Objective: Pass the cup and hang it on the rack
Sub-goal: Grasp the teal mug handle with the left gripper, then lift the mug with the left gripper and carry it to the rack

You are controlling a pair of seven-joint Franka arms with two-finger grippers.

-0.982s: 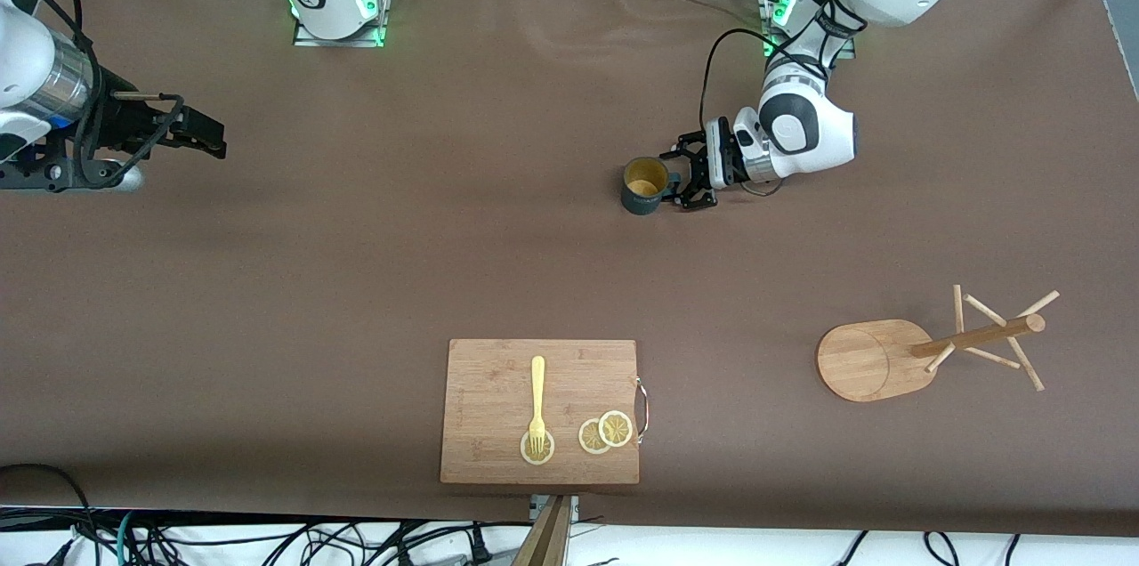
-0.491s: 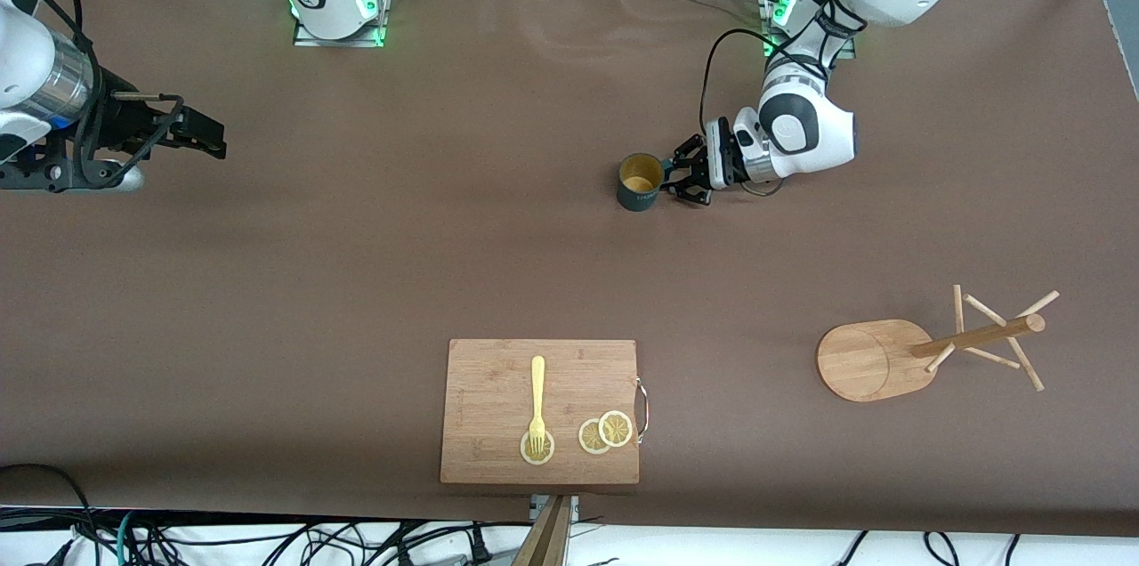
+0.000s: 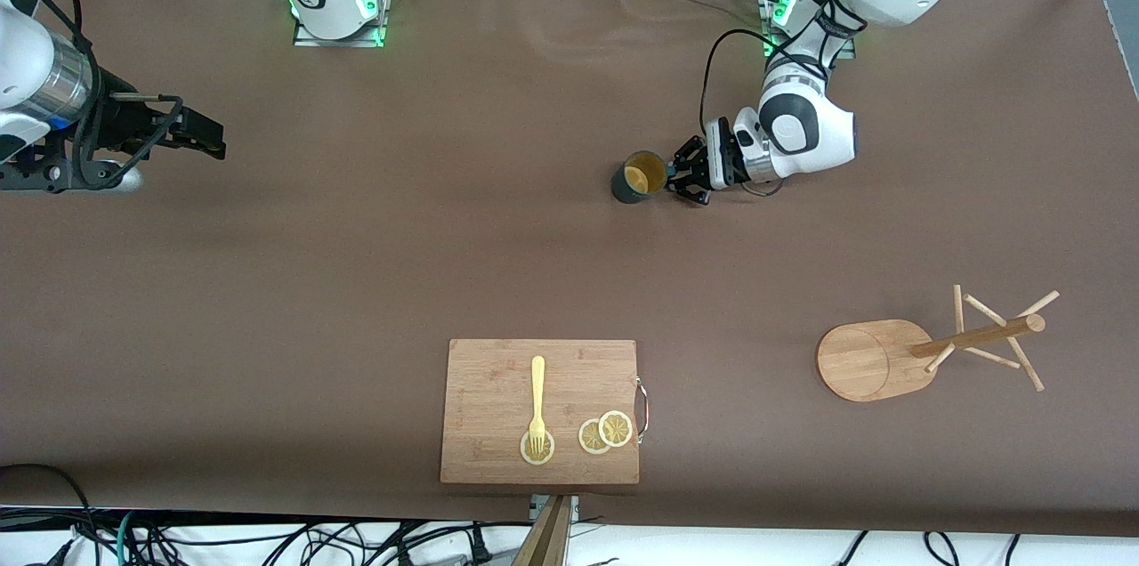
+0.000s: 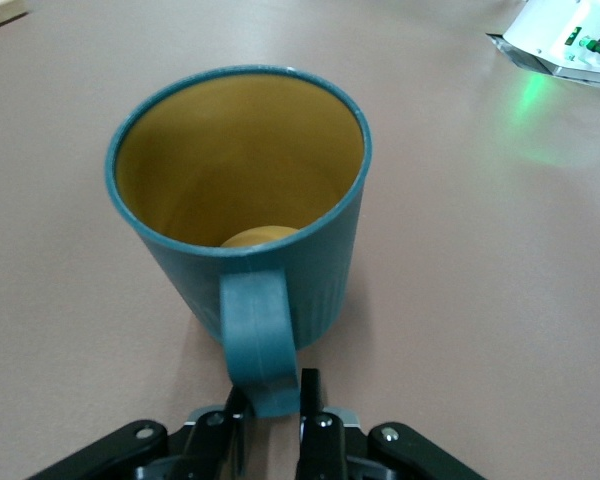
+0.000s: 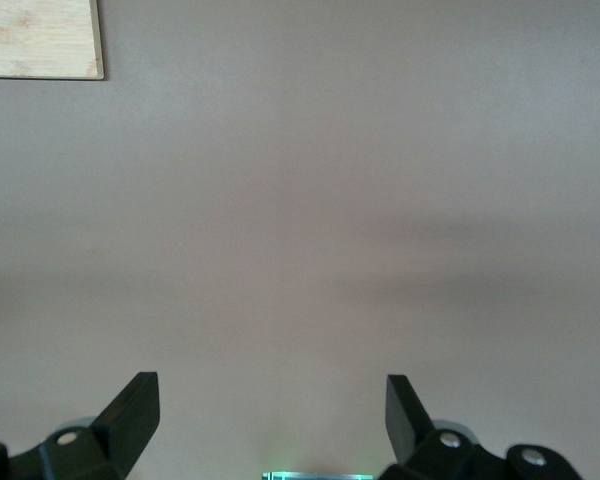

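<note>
The dark teal cup (image 3: 637, 178) with its yellow interior is in the middle of the table, tilted a little, toward the left arm's end. My left gripper (image 3: 678, 181) is shut on the cup's loop handle (image 4: 262, 345); its fingers (image 4: 313, 405) press the handle from both sides. The cup fills the left wrist view (image 4: 242, 195). The wooden rack (image 3: 925, 343) stands upright nearer the front camera, at the left arm's end. My right gripper (image 3: 200, 136) is open and empty, waiting above the table at the right arm's end; it also shows in the right wrist view (image 5: 270, 410).
A rectangular wooden cutting board (image 3: 498, 379) with a yellow fork (image 3: 537, 406) and lemon slices (image 3: 605, 432) lies at the table's front edge. Its corner shows in the right wrist view (image 5: 40, 40). The arm bases stand along the table's back edge.
My left gripper has closed on the cup's handle. The cup has shifted slightly toward the right arm's end and tilted. The right arm has not moved.
</note>
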